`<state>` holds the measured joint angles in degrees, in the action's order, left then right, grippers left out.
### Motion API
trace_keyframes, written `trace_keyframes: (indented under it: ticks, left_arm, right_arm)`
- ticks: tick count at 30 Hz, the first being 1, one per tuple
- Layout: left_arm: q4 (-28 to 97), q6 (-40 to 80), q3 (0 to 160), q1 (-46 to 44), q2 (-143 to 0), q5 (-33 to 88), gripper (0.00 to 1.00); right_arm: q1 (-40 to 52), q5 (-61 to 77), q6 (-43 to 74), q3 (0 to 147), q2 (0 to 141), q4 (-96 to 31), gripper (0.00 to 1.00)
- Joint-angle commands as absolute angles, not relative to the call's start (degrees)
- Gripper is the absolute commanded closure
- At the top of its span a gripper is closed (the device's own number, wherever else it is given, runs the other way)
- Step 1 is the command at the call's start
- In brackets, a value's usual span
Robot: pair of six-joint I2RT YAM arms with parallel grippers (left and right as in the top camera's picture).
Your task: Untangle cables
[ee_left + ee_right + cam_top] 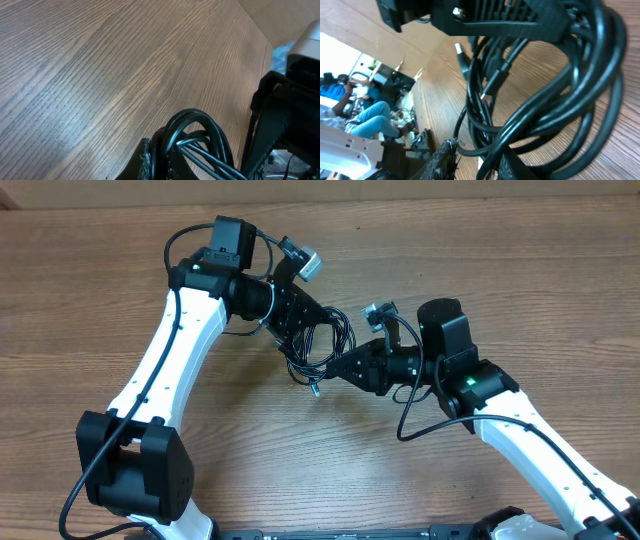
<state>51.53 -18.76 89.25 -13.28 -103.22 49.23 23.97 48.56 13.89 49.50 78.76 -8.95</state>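
The coiled cables (330,342) are in the air above the wooden table, between both grippers. Left gripper (312,330): jaws pressed together on the coil. Right gripper (336,370): fingers (445,160) flank strands, but whether they clamp cannot be told. A metallic plug (461,54) protrudes.

Two arms (170,350) (540,442), two grippers (303,330) (338,370), one tangled bundle of cables (328,340), one table (520,270).
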Motion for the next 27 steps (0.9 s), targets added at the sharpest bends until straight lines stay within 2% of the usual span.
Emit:
trace_keyframes:
  ticks: [1, 5, 10, 11, 13, 15, 19, 21, 24, 25, 27]
  left_arm:
    - [50.6, -13.5, 90.5, -15.5, -103.0, 52.7, 0.96]
    - [50.5, -12.6, 90.5, -15.5, -103.0, 55.5, 0.96]
    - [49.9, -10.6, 90.5, -15.5, -103.0, 55.5, 0.96]
    - [49.0, -9.2, 90.5, -15.5, -103.0, 55.5, 0.96]
    - [47.0, -5.9, 90.5, -15.5, -103.0, 55.5, 0.96]
    - [43.2, 0.3, 90.5, -15.4, -103.0, 54.0, 0.96]
    - [38.7, 11.6, 90.5, -15.3, -103.0, 42.6, 0.96]
    - [38.4, 17.4, 90.5, -14.8, -103.0, 33.3, 0.96]
    - [39.1, 24.2, 90.5, -13.6, -103.0, 21.4, 0.86]
    - [39.2, 25.3, 90.5, -13.2, -103.0, 19.4, 0.78]
    - [39.2, 25.9, 90.5, -12.7, -103.0, 18.9, 0.75]
  right_arm:
    - [24.4, 52.2, 13.7, 49.6, 81.5, -7.0, 0.75]
    - [24.4, 52.6, 18.0, 49.6, 84.9, -4.4, 0.75]
    - [24.4, 62.1, 19.8, 49.6, 85.4, 2.2, 0.71]
    - [24.4, 63.8, 19.7, 49.6, 85.4, 3.3, 0.77]
    - [24.4, 66.3, 19.7, 49.6, 85.4, 5.0, 0.96]
    - [24.4, 68.9, 19.7, 49.6, 85.4, 6.8, 0.96]
    - [24.4, 69.5, 19.7, 49.6, 85.4, 6.9, 0.96]
    - [24.4, 69.6, 19.7, 49.6, 85.4, 6.8, 0.96]
    - [24.4, 69.6, 19.7, 49.6, 85.4, 6.8, 0.96]
    - [24.4, 69.6, 19.7, 49.6, 85.4, 6.8, 0.96]
    - [24.4, 69.6, 19.5, 49.6, 85.4, 6.8, 0.96]
